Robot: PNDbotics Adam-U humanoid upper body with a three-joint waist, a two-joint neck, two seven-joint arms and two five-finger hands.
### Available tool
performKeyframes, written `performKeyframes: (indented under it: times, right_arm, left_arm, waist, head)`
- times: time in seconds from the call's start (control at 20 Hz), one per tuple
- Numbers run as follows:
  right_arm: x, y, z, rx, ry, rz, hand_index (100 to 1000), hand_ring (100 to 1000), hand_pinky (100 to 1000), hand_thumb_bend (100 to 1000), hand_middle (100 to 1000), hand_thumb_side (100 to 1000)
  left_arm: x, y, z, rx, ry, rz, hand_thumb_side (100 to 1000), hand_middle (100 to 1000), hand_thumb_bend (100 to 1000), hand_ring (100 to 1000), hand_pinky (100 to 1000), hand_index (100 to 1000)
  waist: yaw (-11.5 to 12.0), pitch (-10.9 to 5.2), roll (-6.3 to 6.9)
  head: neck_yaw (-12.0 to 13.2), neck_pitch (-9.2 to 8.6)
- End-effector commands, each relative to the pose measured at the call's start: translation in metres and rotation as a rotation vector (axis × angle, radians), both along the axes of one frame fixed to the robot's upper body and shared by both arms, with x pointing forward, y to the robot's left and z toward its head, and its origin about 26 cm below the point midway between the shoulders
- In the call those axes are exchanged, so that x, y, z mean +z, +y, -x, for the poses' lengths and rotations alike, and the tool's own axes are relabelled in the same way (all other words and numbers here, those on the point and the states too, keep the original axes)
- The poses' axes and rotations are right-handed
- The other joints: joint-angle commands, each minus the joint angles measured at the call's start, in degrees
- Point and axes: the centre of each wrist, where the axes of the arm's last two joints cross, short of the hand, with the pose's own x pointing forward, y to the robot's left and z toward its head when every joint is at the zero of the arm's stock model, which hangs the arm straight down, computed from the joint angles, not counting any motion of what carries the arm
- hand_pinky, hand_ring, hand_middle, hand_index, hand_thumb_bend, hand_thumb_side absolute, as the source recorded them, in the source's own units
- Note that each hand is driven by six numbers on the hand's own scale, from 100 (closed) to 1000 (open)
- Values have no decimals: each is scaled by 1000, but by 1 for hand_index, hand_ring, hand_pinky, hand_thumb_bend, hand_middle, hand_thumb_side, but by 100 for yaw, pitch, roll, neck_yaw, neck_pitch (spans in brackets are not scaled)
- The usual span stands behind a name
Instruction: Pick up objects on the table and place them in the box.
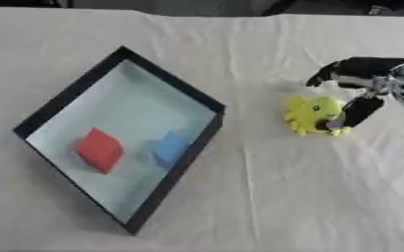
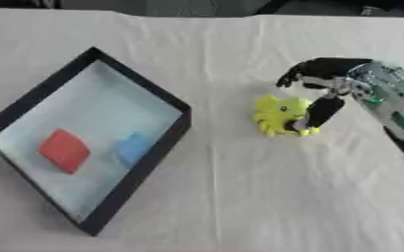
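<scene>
- The box (image 1: 67,98), a shallow black-walled tray with a pale floor, sits turned like a diamond on the left half of the desk (image 1: 266,206), which is covered in white cloth.
- Inside it lie a red block (image 1: 98,149) and a blue block (image 1: 169,147), side by side and apart, toward the box's near corner.
- The right eye view shows more of the right arm's silver forearm (image 2: 387,101); the left eye view cuts it off at the edge.
- The right hand (image 2: 322,86) reaches in from the desk's right edge, its thumb and fingers spread open at a yellow toy (image 2: 279,115) that sits on the cloth right of the box and apart from it.
- The left hand shows in neither view.
</scene>
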Motion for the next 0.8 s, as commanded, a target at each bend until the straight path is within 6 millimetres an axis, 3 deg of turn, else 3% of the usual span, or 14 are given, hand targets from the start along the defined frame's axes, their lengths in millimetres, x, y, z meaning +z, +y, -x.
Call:
performKeyframes:
  times: [0.05, 0.1, 0.35, 0.55, 0.8]
  right_arm:
    - [5, -7, -4, -22, -9, 66, 884, 855, 899, 470, 766, 386]
    - [4, -7, -5, -23, -11, 70, 881, 852, 898, 468, 759, 383]
    - [5, -7, -4, -48, -61, 21, 716, 773, 861, 438, 548, 283]
    - [8, -3, 1, -57, -90, -35, 656, 723, 836, 410, 492, 166]
    - [9, 1, 6, -58, -79, -107, 645, 695, 829, 420, 481, 230]
  left_arm:
    - [9, 1, -1, -3, -27, -18, 663, 800, 407, 586, 824, 777]
    - [9, 1, -1, -4, -27, -18, 663, 800, 407, 586, 824, 777]
    - [8, 1, -1, -5, -24, -18, 665, 800, 406, 585, 824, 777]
    - [8, 1, 0, -4, -26, -18, 665, 800, 405, 585, 824, 777]
    - [8, 2, 0, -3, -25, -17, 665, 800, 404, 585, 824, 777]
  waist:
    - [9, -48, 22]
    - [8, -45, 22]
    - [-3, -34, 15]
    - [-5, -39, 16]
    - [-11, -48, 16]
  head:
    - [-12, -7]
    - [-9, -7]
    - [2, -7]
    - [5, -7]
    - [14, -7]
